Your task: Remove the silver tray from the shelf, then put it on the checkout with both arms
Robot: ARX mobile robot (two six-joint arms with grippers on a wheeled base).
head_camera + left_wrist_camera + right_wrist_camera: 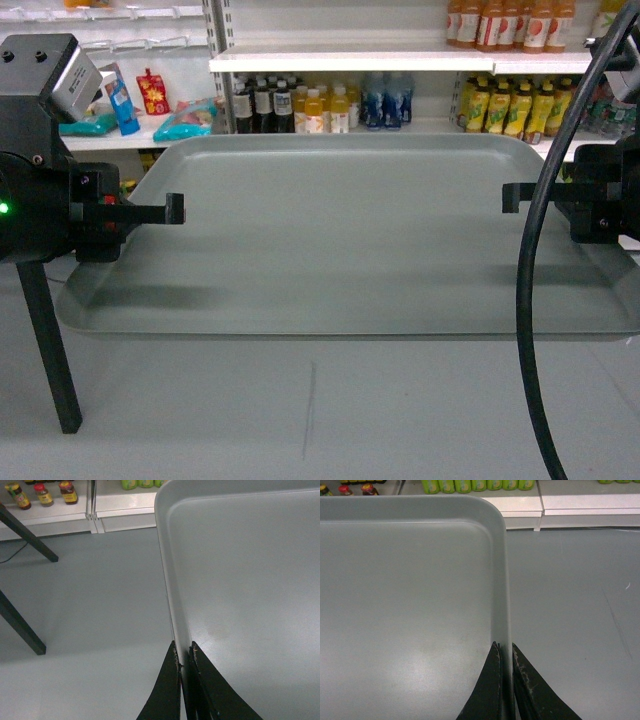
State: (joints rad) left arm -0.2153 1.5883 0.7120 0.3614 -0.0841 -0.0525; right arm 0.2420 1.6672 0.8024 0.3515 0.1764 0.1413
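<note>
This is a shop. White store shelves (400,60) at twelve o'clock carry rows of bottled drinks (320,105), with packaged snacks (150,95) at ten o'clock. The floor (300,420) is plain grey.

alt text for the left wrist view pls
The left gripper, its black fingers shut on the raised rim of the silver tray, holds it above a grey floor. White shelf bases, bottles and black stand legs sit behind.

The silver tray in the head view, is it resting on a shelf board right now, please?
No, the silver tray hangs above grey floor, held between left gripper and right gripper.
</note>
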